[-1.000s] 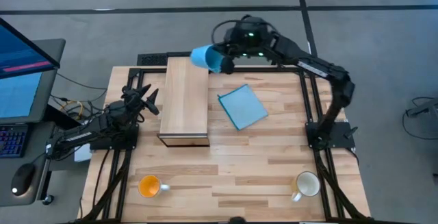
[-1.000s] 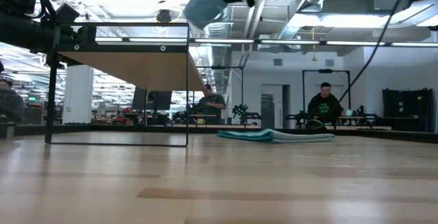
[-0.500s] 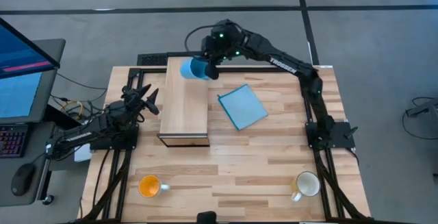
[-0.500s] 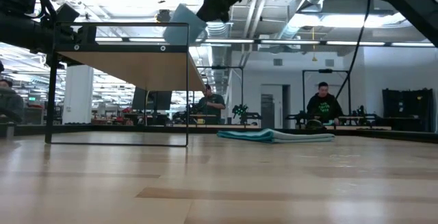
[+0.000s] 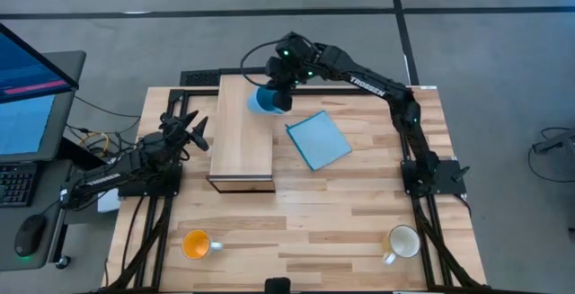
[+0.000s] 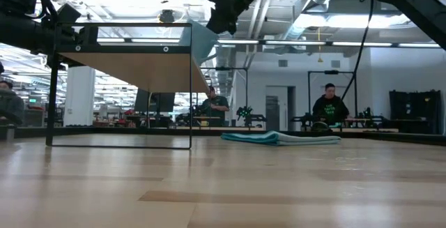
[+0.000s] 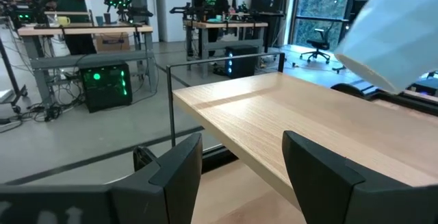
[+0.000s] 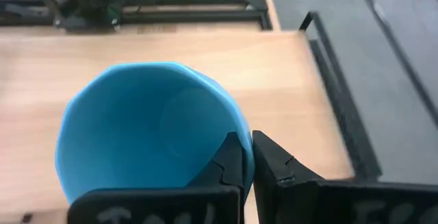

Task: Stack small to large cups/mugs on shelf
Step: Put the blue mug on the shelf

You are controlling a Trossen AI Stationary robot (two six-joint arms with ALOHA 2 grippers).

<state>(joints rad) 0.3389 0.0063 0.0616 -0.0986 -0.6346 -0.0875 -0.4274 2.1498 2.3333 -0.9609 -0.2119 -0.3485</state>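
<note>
Blue mug (image 5: 264, 101): smooth, faceted rim; over shelf's far end, 12 o'clock.
Shelf (image 5: 241, 137): pale grained wood, long box.
Right gripper (image 5: 277, 96): clenched on mug wall.
Left gripper (image 5: 196, 129): spread, idle, 9 o'clock.
Change: mug shifted nearer, slightly leftward.

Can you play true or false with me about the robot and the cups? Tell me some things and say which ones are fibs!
1. The right gripper is pinching the rim of the light-blue mug. True.
2. The light-blue mug is over the far end of the shelf. True.
3. The orange mug is already on the shelf. False: it sits on the table, near the front edge.
4. The left gripper is holding the cream-white mug. False: its fingers are open and empty, beside the shelf.
5. The blue square sheet lies on top of the shelf. False: it lies on the table, next to the shelf.
</note>
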